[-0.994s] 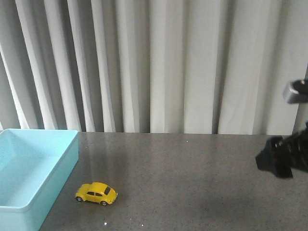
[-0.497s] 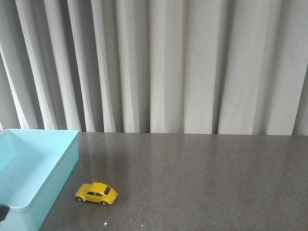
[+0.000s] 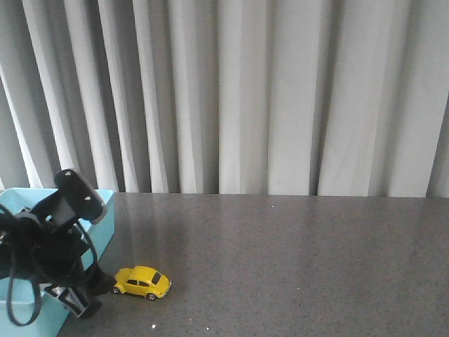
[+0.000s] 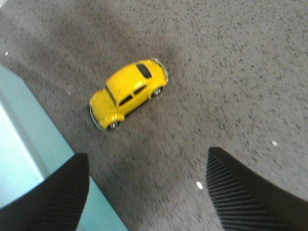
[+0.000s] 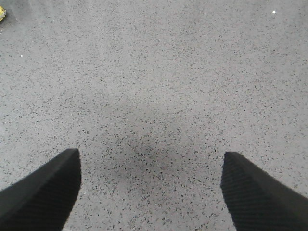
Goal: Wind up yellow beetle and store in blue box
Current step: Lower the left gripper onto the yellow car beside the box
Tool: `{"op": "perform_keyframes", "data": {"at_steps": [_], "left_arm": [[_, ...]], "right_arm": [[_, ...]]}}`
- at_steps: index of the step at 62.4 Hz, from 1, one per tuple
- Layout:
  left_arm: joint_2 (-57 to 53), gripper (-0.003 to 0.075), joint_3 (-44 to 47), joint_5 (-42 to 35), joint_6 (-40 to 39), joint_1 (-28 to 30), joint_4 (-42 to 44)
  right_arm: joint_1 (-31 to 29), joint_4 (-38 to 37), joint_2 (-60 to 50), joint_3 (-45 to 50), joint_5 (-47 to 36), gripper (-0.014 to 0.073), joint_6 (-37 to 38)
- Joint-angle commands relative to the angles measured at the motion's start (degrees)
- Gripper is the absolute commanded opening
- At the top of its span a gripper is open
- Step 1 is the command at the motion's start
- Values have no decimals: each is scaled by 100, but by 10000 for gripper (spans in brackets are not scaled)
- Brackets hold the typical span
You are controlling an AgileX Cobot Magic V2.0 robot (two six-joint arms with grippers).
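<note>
Yellow beetle [image 3: 141, 282] sits on its 4 wheels on the grey surface [image 3: 295, 260], just beside the blue box [image 3: 104, 210], not touching it. Left hand [image 4: 144, 190] hangs above it, fingers spread wide, nothing between them; the car is clear of both fingertips. Right hand [image 5: 151, 190] is also spread, empty, over bare surface, well apart from the car.

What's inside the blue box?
The blue box looks bare where its floor shows, but the left arm covers most of it. The beetle sits outside on the table.
</note>
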Motion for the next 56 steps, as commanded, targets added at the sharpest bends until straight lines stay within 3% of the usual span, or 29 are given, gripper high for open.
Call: {"op": "perform_keyframes", "data": {"at_steps": [1,24,56], "left_arm": [[331,558,-708,27,145,-45,-117],[2384,564,-2791,1483,1504,-38,-112],[4391,564,-5198,2662,1658,-38,-73]], "right_arm": [[-21,-46,-5,-141,-317,578,-27],[-21,-46,-5,-141,-317,578,-27],[-21,-46,-5,-141,-317,578,-27]]}}
